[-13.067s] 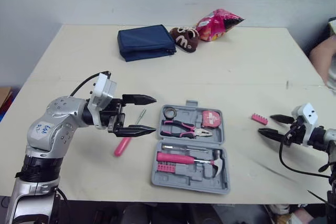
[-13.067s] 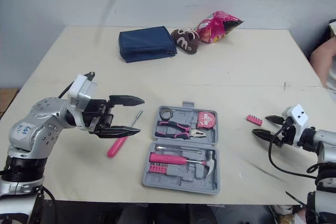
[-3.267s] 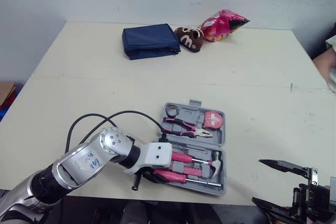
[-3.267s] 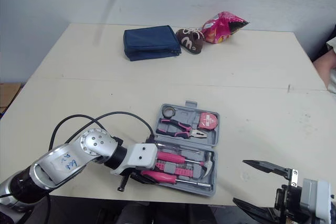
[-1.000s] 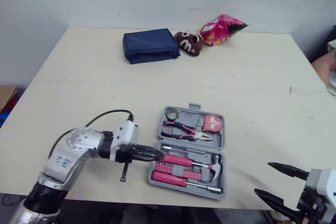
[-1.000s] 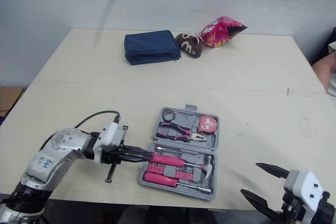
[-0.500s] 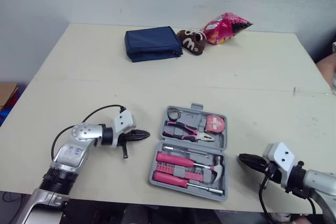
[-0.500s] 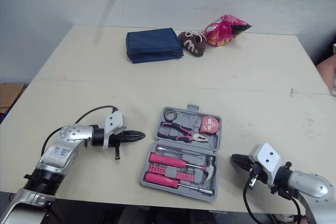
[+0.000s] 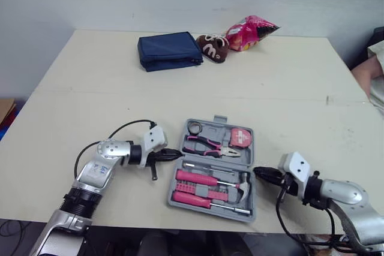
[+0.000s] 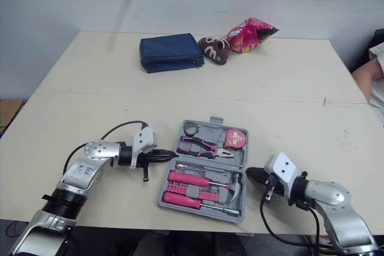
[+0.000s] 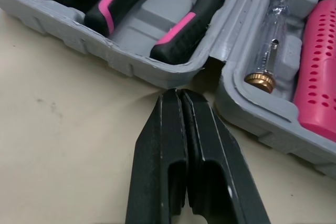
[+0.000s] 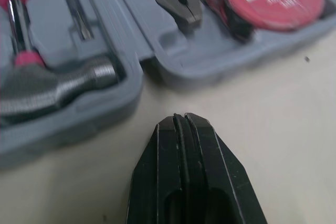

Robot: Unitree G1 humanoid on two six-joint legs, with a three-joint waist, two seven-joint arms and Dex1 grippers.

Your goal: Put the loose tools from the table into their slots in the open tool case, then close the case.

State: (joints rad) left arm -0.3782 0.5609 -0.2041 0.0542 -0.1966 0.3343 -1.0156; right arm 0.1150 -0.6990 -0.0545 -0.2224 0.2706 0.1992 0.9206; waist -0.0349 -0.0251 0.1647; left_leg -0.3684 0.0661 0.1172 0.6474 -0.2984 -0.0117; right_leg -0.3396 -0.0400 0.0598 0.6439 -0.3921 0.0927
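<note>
Left hand and right hand, both pressed together, have moved in on the tool case hinge from either side. Nothing loose on the surface, so closing the lid looks next.

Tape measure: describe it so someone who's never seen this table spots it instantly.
An open grey tool case lies near the front edge of the table. The tape measure sits in its far half, at the robot's right end beside the pliers. It alone is rounded and red with a white label.
</note>
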